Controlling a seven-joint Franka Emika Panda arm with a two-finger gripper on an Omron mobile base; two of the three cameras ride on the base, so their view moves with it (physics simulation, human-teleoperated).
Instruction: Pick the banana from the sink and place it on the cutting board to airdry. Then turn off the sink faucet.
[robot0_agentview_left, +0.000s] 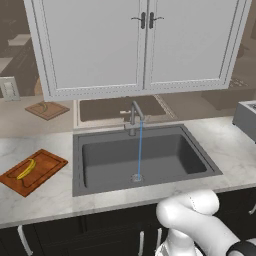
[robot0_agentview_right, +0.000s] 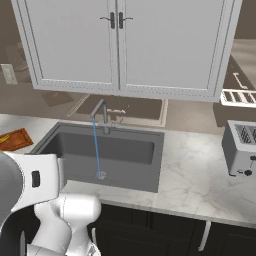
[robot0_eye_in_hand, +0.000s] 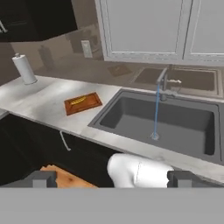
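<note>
The gripper (robot0_eye_in_hand: 112, 177) is seen in the hand view with its jaws spread to their full width; nothing is held between them and nothing is touched by either fingertip (robot0_eye_in_hand: 41, 178). The hand is held back from the counter, well apart from all task items.

The banana (robot0_agentview_left: 26, 169) is found lying on the cutting board (robot0_agentview_left: 46, 162), ahead of the jaws and to their left in the hand view, on the marble counter (robot0_agentview_left: 55, 192) just beside the sink (robot0_agentview_left: 115, 187). The basin lies ahead of the jaws and slightly to their right.

The sink faucet (robot0_agentview_left: 135, 116) stands at the far rim of the basin, and a thin blue stream of water (robot0_agentview_left: 140, 150) is seen falling from its spout to the drain (robot0_agentview_left: 137, 177).
</note>
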